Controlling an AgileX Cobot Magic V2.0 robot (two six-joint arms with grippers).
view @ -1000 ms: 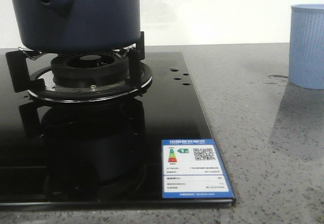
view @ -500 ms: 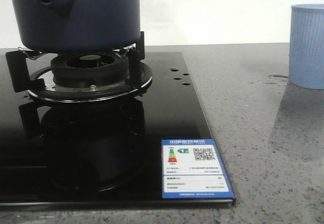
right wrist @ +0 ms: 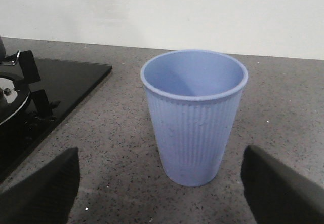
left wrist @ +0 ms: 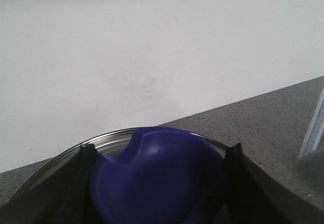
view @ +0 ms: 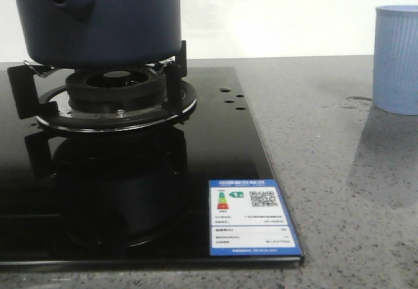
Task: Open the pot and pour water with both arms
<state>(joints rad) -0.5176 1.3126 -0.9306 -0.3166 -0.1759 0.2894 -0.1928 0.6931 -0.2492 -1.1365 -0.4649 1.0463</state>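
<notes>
I see the pot sitting on the burner of the black stove. My left gripper has its fingers closed around the pot's blue lid knob. My right gripper is spread wide, the light blue cup standing on the counter just ahead, untouched.

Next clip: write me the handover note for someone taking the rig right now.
Left gripper: fingers either side of the lid knob; firm grip can't be confirmed.
Right gripper: open, holding nothing, facing the cup.
Pot sits on the burner of the black cooktop, lid apparently still on.
Cup stands upright on the counter, to the right of the cooktop, and looks empty.
Done: both arms positioned.
Left: lift off the lid, then pour the water.
</notes>
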